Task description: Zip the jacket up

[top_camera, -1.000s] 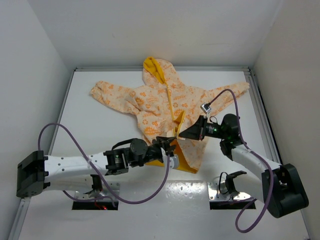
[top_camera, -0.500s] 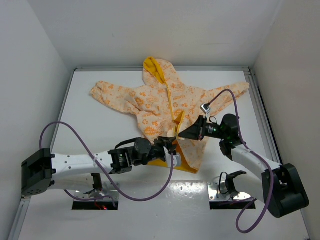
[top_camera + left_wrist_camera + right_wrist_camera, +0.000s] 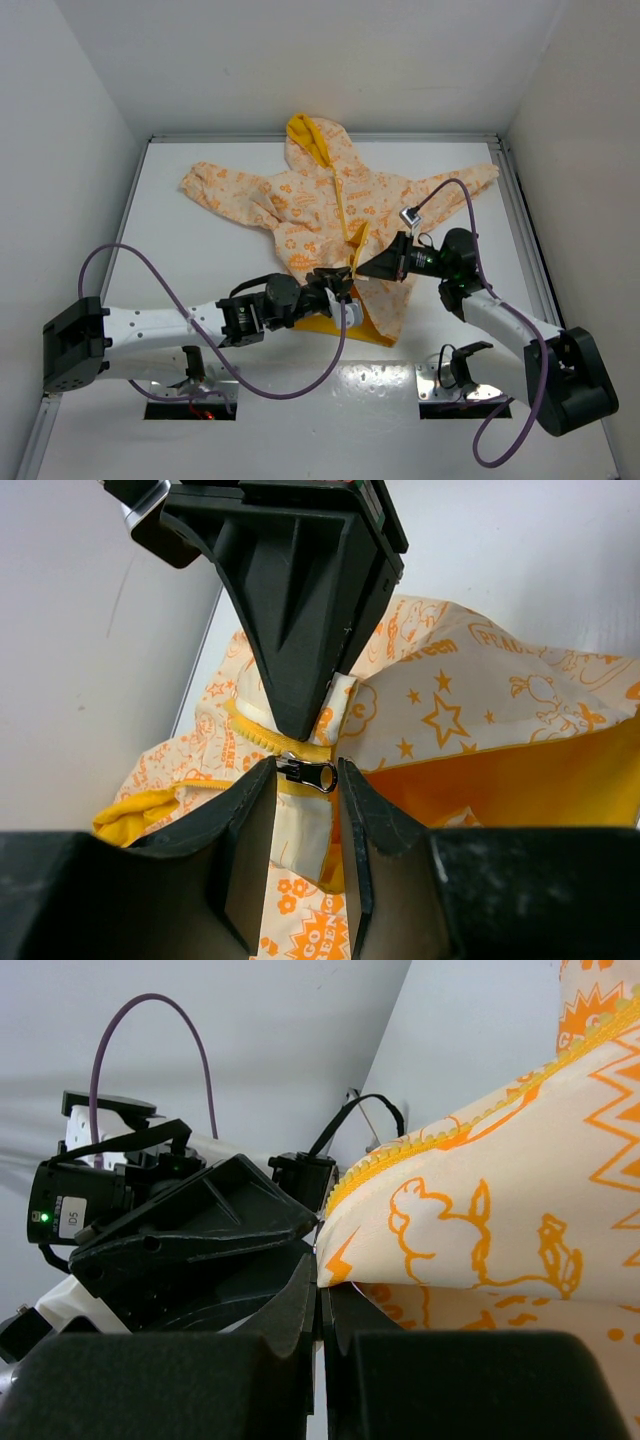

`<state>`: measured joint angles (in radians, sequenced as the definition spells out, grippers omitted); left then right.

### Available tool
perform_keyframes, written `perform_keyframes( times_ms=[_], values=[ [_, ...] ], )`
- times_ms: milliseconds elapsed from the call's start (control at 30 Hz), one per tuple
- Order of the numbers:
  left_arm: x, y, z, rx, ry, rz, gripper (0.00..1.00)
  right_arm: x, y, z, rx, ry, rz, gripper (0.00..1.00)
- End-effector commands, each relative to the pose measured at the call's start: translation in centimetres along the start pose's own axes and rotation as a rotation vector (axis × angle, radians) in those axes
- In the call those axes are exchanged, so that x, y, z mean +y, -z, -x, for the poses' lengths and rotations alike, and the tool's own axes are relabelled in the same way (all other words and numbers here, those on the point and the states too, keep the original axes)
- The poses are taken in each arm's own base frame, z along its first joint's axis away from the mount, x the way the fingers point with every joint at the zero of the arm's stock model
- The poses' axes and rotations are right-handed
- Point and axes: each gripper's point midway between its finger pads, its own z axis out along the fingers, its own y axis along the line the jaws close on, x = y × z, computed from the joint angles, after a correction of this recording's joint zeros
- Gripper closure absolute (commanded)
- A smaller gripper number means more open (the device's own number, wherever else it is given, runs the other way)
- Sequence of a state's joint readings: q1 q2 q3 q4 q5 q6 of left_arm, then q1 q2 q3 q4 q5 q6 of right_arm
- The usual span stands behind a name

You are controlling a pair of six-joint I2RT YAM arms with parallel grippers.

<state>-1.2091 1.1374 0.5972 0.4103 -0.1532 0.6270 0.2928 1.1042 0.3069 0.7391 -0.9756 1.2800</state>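
Jacket [image 3: 330,215]: lies front-up on the white table [image 3: 180,250], in the far-middle part of the enclosure. The hood [image 3: 305,135] points at the back wall and the 2 sleeves are spread left and right. The front is still unzipped, its edges only lying close together along most of the yellow zipper line. The lowest section, nearest the arm bases, is folded open and shows the yellow lining [image 3: 500,780].

Zipper pull [image 3: 308,774]: a dark metal tab sitting on the yellow teeth [image 3: 255,730] at the lower end of the front opening.

Left gripper [image 3: 340,285]: reaches in from the left at the lower front. In its wrist view the 2 fingers [image 3: 250,830] stand a narrow gap apart, with the zipper pull lying crosswise between their tips. The tab appears to touch both pads, so I log it as gripped, though the view is too tight for me to be sure of firm contact.

Right gripper [image 3: 365,268]: comes in from the right, tip to tip with the left one, just above the pull. In its own view the fingers [image 3: 290,1310] are closed to a thin slit, and the patterned front edge of the jacket comes out from between them. I read that as pinching the fabric beside the teeth.

Purple cables [image 3: 150,265] loop above both arms.
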Motion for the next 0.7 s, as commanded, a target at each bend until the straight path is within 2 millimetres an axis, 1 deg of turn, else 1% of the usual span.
perform_keyframes(
  times_ms=[0, 33, 67, 133, 200, 233, 300, 333, 367, 667],
  values=[
    [3.0, -0.1, 2.2, -0.056, 0.011, 0.092, 0.64, 1.4, 0.0, 0.0, 0.001, 0.070, 0.045, 1.00],
    [3.1, 0.1, 2.3, -0.058, 0.012, 0.094, 0.65, 1.4, 0.0, 0.1, -0.002, 0.070, 0.045, 1.00],
    [3.1, 0.1, 2.0, -0.052, 0.011, 0.088, 0.65, 1.5, 0.0, 0.1, -0.002, 0.075, 0.048, 1.00],
    [3.6, 0.5, 2.8, -0.077, 0.014, 0.095, 0.65, 1.4, 0.0, 0.0, -0.001, 0.080, 0.049, 1.00],
    [3.2, 0.6, 2.3, -0.060, 0.010, 0.081, 0.65, 1.3, 0.0, -0.1, 0.002, 0.079, 0.048, 1.00],
    [3.5, 0.8, 2.6, -0.069, 0.012, 0.088, 0.65, 1.4, 0.0, -0.1, 0.001, 0.080, 0.049, 1.00],
    [3.5, 1.0, 2.6, -0.067, 0.012, 0.086, 0.65, 1.4, 0.0, 0.0, -0.001, 0.087, 0.050, 1.00],
    [3.6, 1.0, 2.2, -0.051, 0.011, 0.085, 0.65, 1.4, 0.0, 0.0, -0.002, 0.088, 0.052, 1.00],
    [3.8, 1.2, 2.4, -0.058, 0.012, 0.091, 0.65, 1.4, 0.0, 0.0, -0.001, 0.089, 0.050, 1.00],
    [3.5, 1.1, 2.3, -0.058, 0.019, 0.078, 0.65, 1.6, 0.0, -0.2, 0.008, 0.124, 0.066, 1.00]
  ],
)
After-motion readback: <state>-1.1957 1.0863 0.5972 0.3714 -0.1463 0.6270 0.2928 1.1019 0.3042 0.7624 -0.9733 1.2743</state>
